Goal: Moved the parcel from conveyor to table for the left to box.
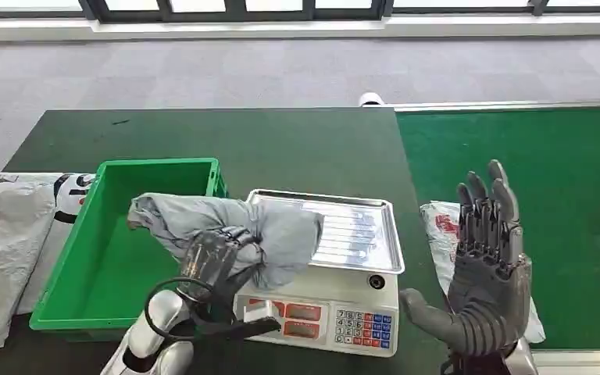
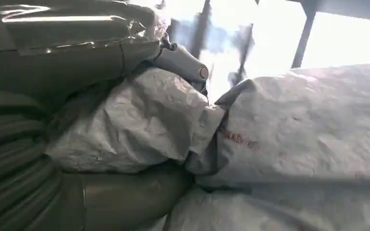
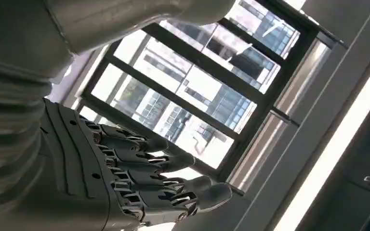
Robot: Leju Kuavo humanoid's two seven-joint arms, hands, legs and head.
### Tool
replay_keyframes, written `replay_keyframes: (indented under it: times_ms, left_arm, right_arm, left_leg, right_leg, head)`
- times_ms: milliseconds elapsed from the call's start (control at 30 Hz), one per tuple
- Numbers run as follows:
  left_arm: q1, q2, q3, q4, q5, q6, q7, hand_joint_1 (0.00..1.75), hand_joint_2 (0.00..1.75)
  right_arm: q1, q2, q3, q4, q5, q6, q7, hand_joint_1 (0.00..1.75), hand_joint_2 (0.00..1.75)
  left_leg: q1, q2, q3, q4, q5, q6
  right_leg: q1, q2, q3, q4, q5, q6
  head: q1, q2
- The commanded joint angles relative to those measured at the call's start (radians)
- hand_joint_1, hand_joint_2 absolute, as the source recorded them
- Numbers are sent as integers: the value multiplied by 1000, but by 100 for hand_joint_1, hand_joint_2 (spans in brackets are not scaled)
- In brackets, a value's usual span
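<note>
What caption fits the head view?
Left hand holds grey parcel between scale and green bin; right hand raised open.

So on the dark green counter (image 1: 281, 141), the green plastic crate (image 1: 121, 258) sits left of the steel-topped electronic scale (image 1: 344, 258). The crumpled grey plastic parcel (image 1: 226, 226) is held above both in the left hand, half over the crate's right wall, half over the scale. The bright green conveyor belt (image 1: 547, 180) runs along the right, carrying a white plastic mailer bag (image 1: 441, 234) at its near-left edge.
</note>
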Motion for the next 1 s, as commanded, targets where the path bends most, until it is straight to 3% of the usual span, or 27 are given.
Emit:
replay_keyframes:
  times_ms: [33, 667, 867, 1000]
  left_arm:
    - [21, -61, 215, -162, 126, 236, -35, 175, 175]
    - [16, -60, 212, -115, 222, 334, -96, 175, 175]
    - [15, -59, 215, -112, 192, 340, -77, 175, 175]
    - [6, -63, 252, -59, 148, 241, 30, 175, 175]
  right_arm:
    - [6, -62, 13, 62, -60, -45, -29, 0, 175]
    - [-23, -105, 28, 100, -107, -84, -34, 0, 175]
    - [-25, -108, 33, 102, -111, -90, -36, 0, 175]
    - [-19, -106, 44, 107, -99, -82, -33, 0, 175]
  left_leg:
    - [1, 3, -3, 0, -1, -1]
    - [2, 1, -2, -4, 1, -1]
    - [1, 1, -3, -2, 0, -1]
    - [1, 1, -2, -3, 0, -1]
  right_leg:
    - [1, 3, 0, -1, 0, 0]
    - [2, 0, -2, -5, 1, 0]
    - [1, 1, -3, -3, 0, 0]
    - [1, 1, -3, -3, 0, 0]
  head:
    - [0, 0]
    - [0, 0]
    - [0, 0]
    - [0, 0]
